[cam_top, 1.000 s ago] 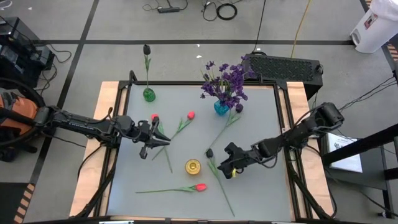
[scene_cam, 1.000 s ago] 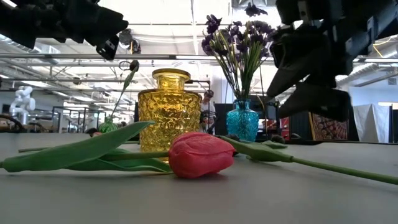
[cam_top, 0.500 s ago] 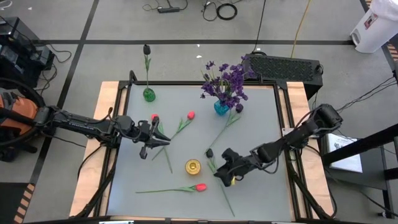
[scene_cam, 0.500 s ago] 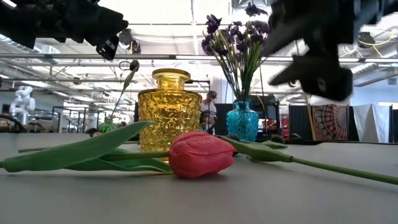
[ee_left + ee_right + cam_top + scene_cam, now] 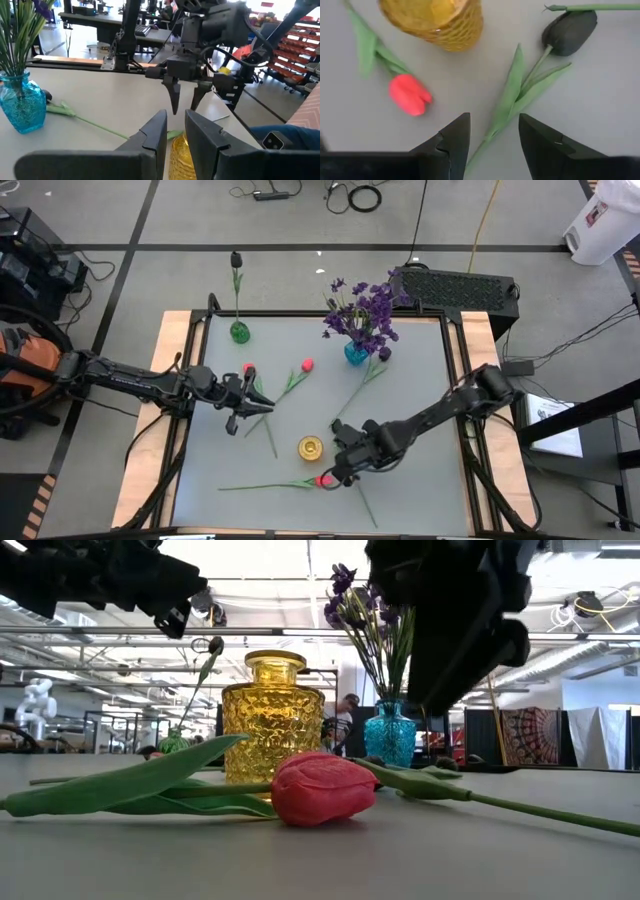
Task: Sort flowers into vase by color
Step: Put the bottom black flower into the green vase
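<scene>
High view: we saw the right gripper (image 5: 338, 471) had moved only a little over the near middle of the table, ending just beside the red tulip (image 5: 322, 480) lying by the yellow vase (image 5: 310, 447). We judged it was lining up a pick, either that tulip or the black tulip (image 5: 337, 425) whose stem ran under it. The left gripper (image 5: 250, 408) had not shifted; it hung over the left-middle of the mat near two more red buds (image 5: 306, 365).

Low view: the right arm's dark bulk had moved to hang just behind the red tulip (image 5: 322, 788); purple flowers (image 5: 375, 610) sat in the blue vase (image 5: 390, 736).

Left wrist view: we saw the left fingers (image 5: 157, 131) slightly apart, holding nothing, and the right gripper (image 5: 182, 102) pointing down, tips apart and empty.

Right wrist view: fingers (image 5: 454, 140) were parted, straddling the black tulip's green stem (image 5: 507, 102) from above, not yet touching it; red tulip (image 5: 409, 94) off to one side.
</scene>
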{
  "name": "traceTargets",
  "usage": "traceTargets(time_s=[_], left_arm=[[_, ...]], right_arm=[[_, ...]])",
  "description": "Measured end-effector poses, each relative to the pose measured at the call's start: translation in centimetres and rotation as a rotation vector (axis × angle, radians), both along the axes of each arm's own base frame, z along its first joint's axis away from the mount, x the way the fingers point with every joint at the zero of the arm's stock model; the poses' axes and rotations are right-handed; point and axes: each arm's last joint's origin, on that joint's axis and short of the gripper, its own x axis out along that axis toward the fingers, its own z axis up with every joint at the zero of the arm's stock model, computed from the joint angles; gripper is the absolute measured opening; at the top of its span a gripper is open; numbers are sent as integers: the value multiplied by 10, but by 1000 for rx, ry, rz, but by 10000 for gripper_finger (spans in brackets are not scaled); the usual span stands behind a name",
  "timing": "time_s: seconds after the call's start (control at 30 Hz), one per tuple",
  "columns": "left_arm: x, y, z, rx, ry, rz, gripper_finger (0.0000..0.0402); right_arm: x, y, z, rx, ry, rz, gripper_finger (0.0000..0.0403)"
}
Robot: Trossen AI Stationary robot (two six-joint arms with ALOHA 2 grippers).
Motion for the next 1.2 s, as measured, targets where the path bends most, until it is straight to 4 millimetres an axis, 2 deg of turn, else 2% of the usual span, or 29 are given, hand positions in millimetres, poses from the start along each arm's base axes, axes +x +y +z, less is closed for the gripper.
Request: traceTargets(time_s=[0.33, 0.67, 0.97, 1.2], left_arm=[[0, 0, -2, 6, 16, 0, 75], [0, 0, -2, 7, 16, 0, 75], [0, 0, -2, 5, 17, 0, 75], [0, 0, -2, 4, 16, -1, 75]], right_arm=[[13, -6, -28, -8, 88, -46, 160], [15, -7, -29, -4, 85, -79, 160], [17, -5, -46, -9, 128, -76, 160], [17, -5, -48, 1, 136, -70, 160]])
